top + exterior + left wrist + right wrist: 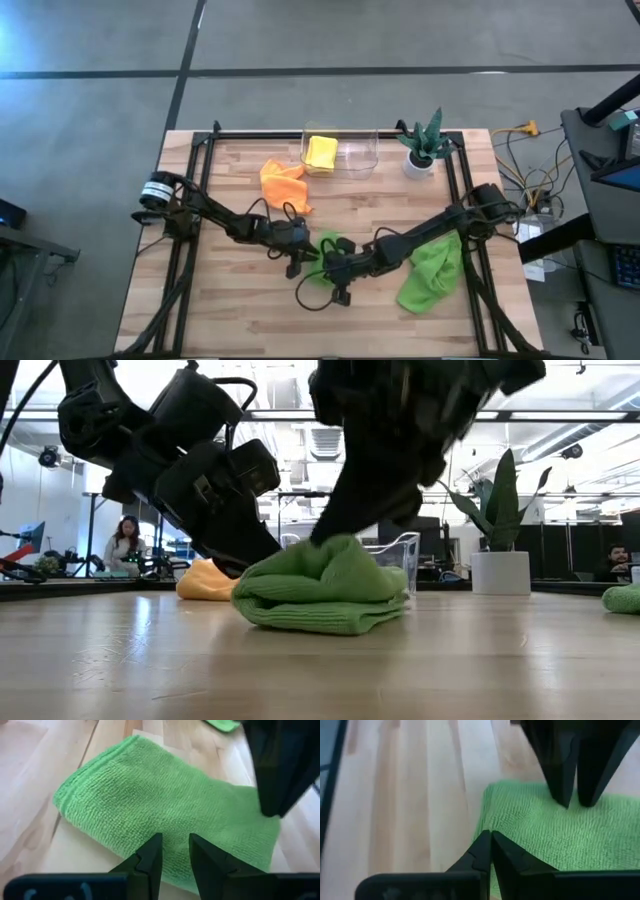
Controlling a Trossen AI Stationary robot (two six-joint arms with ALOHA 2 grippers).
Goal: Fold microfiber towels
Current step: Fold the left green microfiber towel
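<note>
Reaching inward from opposite sides, both arms are being held low over the folded green towel (327, 250) mid-worktop (240, 310); left pincer (175, 851) slightly parted above it, right pincer (491, 845) clenched at its edge.

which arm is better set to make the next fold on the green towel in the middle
Probably the left. Its gripper sits over the lime green towel with fingers slightly apart, ready to pinch an edge. The right gripper is shut at the towel's edge, so it would have to open first.
</note>
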